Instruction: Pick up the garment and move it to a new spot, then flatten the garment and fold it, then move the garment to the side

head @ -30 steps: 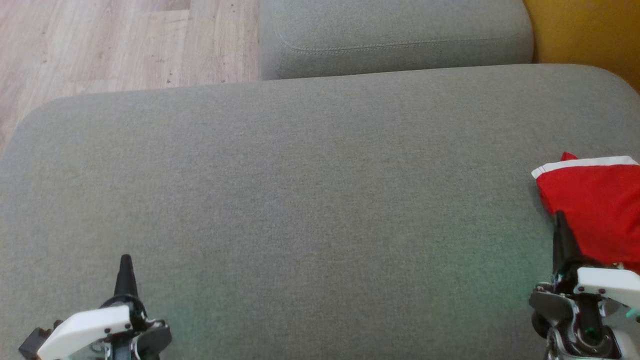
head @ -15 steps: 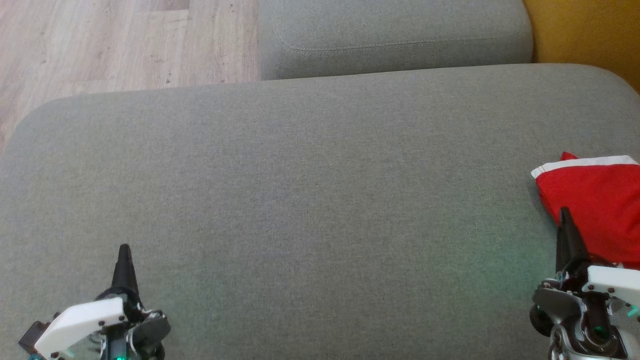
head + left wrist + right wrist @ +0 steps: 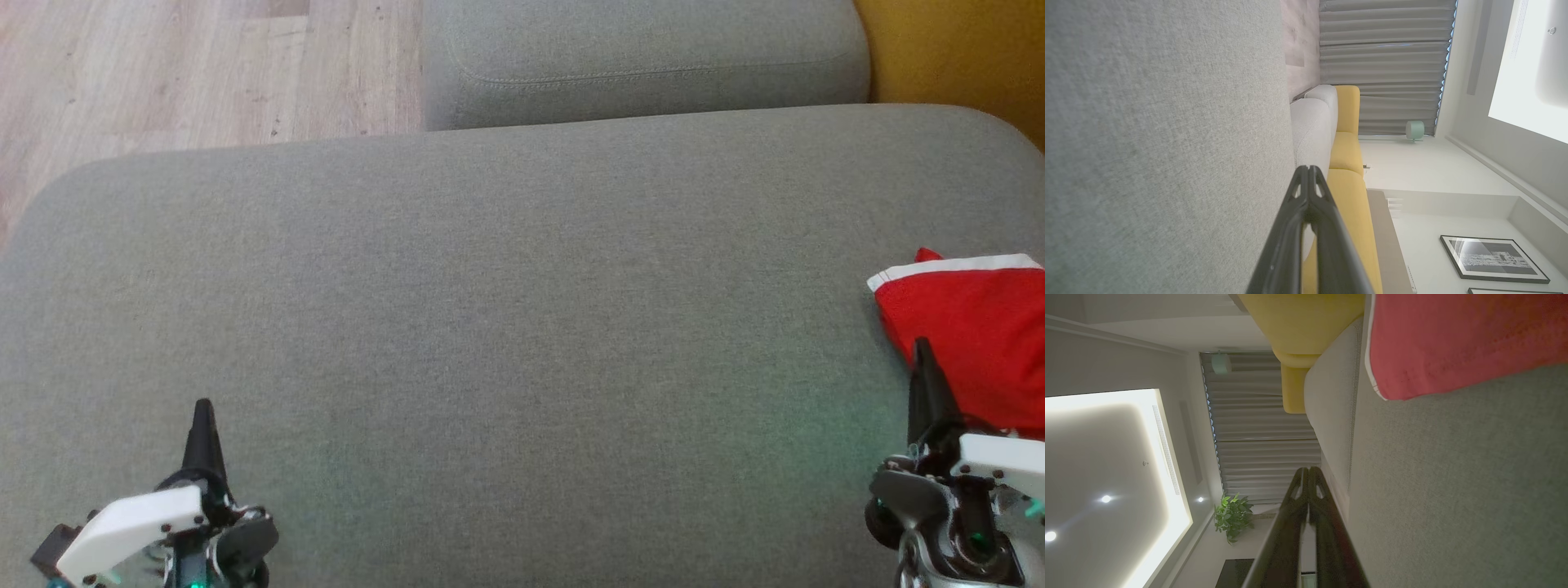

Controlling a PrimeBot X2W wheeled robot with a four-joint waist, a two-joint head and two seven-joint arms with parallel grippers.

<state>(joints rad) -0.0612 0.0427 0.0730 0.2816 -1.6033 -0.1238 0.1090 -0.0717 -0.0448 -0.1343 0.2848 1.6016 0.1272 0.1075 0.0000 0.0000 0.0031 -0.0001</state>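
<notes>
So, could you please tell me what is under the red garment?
The red garment rests on the grey sofa cushion, near its right side. The cushion fabric beneath it is covered, so anything tucked under it cannot be seen.

Landmark: large grey fabric seat cushion (image 3: 522, 327). Broad flat top, open fabric across middle and left, wide room for sideways passes. On cushion's right edge: red garment with white trim (image 3: 971, 343), low soft obstacle. At cushion's near right: right end effector (image 3: 922, 347), fingers pressed together, tip just beside garment's left edge. At cushion's near left: left end effector (image 3: 202, 406), fingers together, well apart from garment. Beyond cushion's far edge: second grey cushion with stitched seam (image 3: 645, 57) bounds reach. Beyond far-left corner: pale wood floor (image 3: 163, 65). Beyond far-right corner: yellow upholstery (image 3: 955, 49).
</notes>
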